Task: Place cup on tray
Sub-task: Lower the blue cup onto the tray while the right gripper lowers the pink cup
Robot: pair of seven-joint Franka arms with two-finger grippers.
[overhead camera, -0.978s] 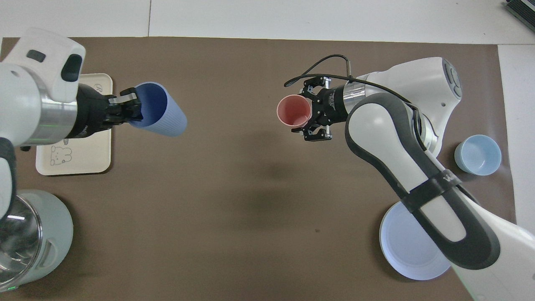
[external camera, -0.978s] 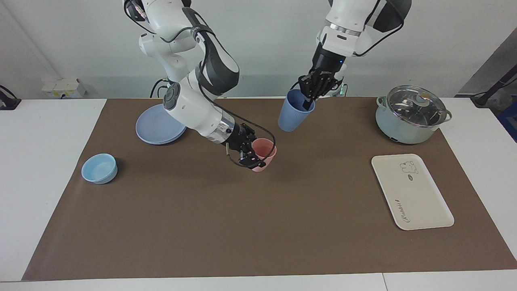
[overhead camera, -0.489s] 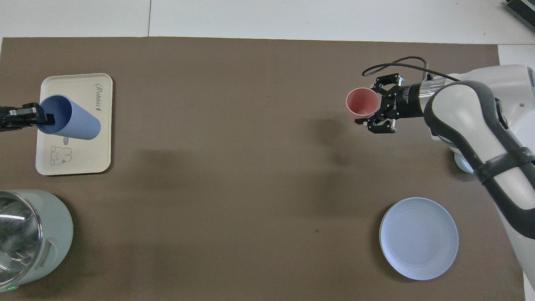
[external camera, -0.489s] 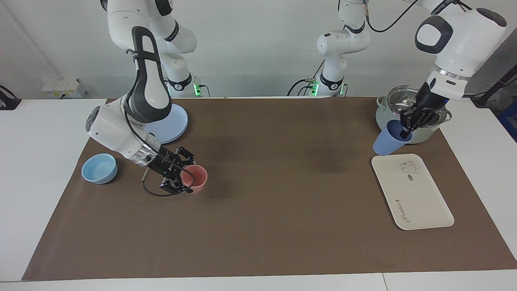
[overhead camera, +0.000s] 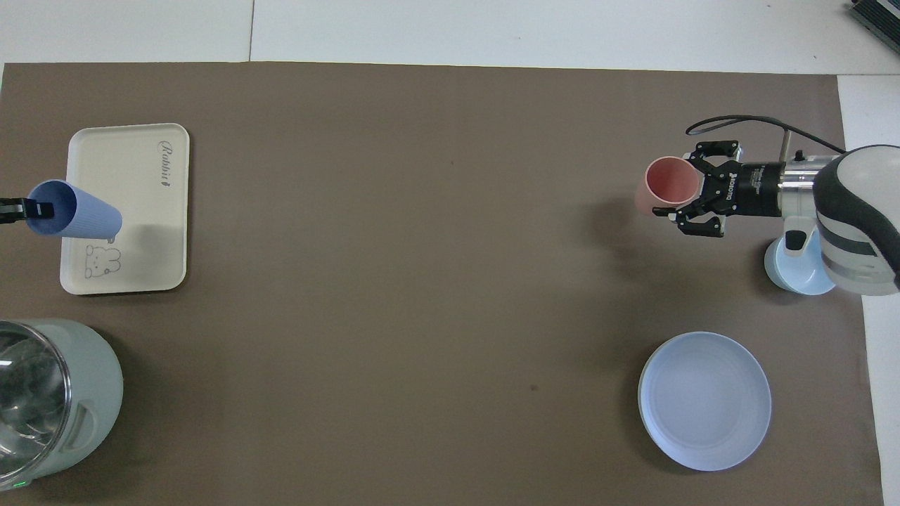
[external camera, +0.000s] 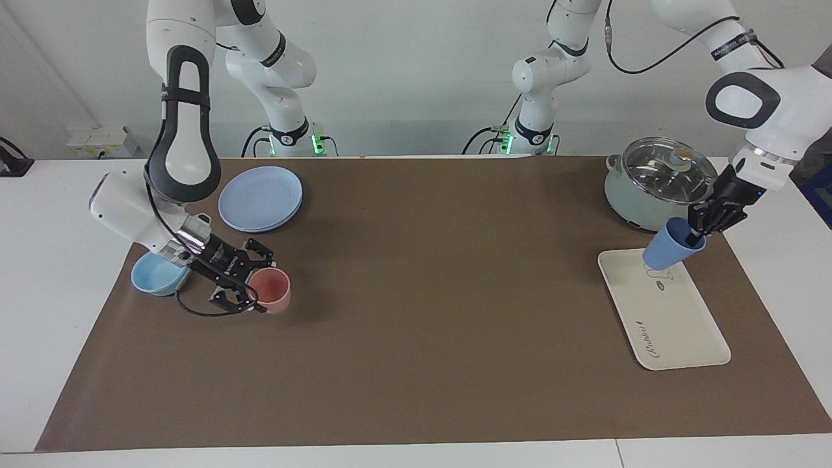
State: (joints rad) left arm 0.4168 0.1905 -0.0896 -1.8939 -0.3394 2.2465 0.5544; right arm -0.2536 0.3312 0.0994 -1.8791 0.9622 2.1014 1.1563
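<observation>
So in the facing view the left gripper (external camera: pixel 697 237) has its fingers pinched on the rim of the blue cup (external camera: pixel 669 246), one finger down inside it, and the cup hangs tilted over the end of the tray (external camera: pixel 676 328) that's nearer the robots, right about where the little bear drawing is. Looks like its base is still a few centimetres above the tray. The pot (external camera: pixel 660 185) with the glass lid sits near the tray, a bit nearer the robots. Down at the right arm's end of the counter (external camera: pixel 416 364), the right gripper (external camera: pixel 255 291) is grasping the pink cup (external camera: pixel 273 291) by its rim, low by the brown mat next to the light-blue bowl (external camera: pixel 156 276), with the plate (external camera: pixel 260 198) nearer the robots. From overhead, the blue cup (overhead camera: pixel 74 219) shows held at a slant above the tray's (overhead camera: pixel 140 204) outer edge, its mouth poking past the edge, and only the left gripper's (overhead camera: pixel 35 209) tip is in shot. The right gripper (overhead camera: pixel 692 198) is clamped on the pink cup (overhead camera: pixel 666 186), with the bowl (overhead camera: pixel 791 270) half hidden under the arm and the plate (overhead camera: pixel 704 400) well apart. My worry: the blue cup is so tilted and so close to the tray's edge that letting go now would probably tip it over or roll it off onto the mat.
</observation>
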